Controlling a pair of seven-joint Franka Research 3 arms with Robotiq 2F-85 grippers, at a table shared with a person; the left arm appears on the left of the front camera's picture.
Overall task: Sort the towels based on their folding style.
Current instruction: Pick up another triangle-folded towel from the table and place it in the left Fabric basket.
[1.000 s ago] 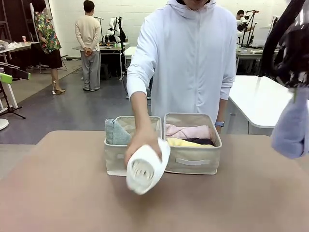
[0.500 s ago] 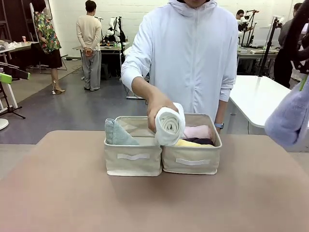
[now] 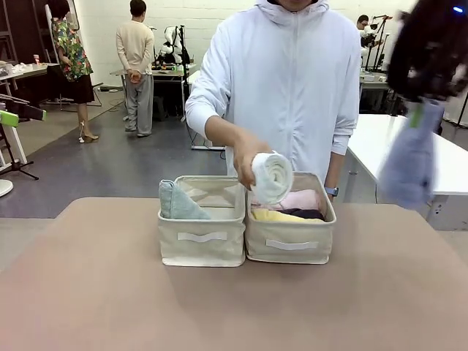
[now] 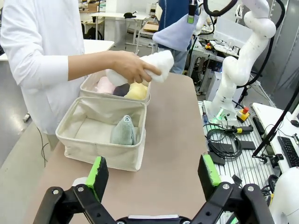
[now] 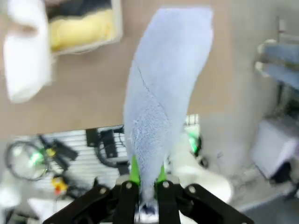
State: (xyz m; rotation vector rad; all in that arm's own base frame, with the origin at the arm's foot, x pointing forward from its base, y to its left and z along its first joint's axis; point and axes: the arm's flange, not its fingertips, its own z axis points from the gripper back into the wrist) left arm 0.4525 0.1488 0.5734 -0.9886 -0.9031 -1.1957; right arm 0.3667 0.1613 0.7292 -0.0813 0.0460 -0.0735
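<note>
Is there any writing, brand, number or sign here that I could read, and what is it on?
No readable text anywhere.
Left basket: its white front strip looks blank.
Right basket: its white front strip looks blank too.
Keyboard: keys too small to read.

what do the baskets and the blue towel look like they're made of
The baskets look like beige woven fabric, canvas or linen perhaps, matte: soft sagging rims, sewn seams and a stitched strip on the front. The blue towel looks like terry cloth, matte and fuzzy: a nubbly pile shows along its fold, though the picture is blurred.
</note>
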